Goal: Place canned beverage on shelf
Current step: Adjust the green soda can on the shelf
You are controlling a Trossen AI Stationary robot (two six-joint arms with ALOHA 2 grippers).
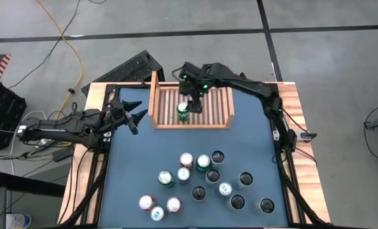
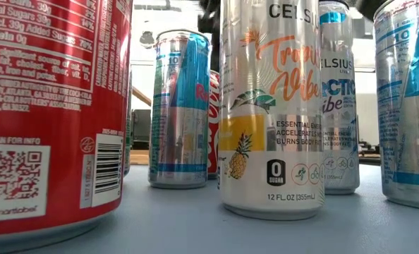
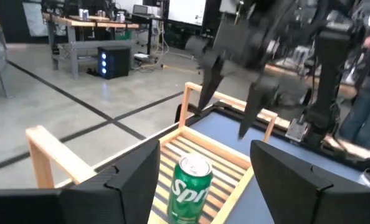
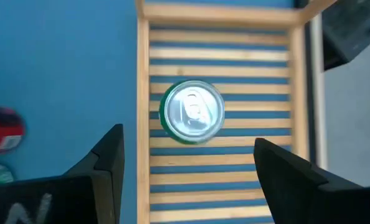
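Blue worktop (image 1: 132, 172) carried cluster of cans (image 1: 202, 181) on near half. Shelf (image 1: 224, 121) sat at far edge, slatted base showing. Right arm's jaws (image 1: 192, 95) hung above shelf, spread wide, gripping nothing. Left arm's jaws (image 1: 137, 116) waited just beside shelf's left wall, parted, empty. Green can (image 1: 183, 112) stood upright on slats, left of middle.

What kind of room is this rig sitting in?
Probably a robotics lab or workshop: bare grey concrete floor with black tape lines, cluttered workbenches, a yellow cable on the floor.
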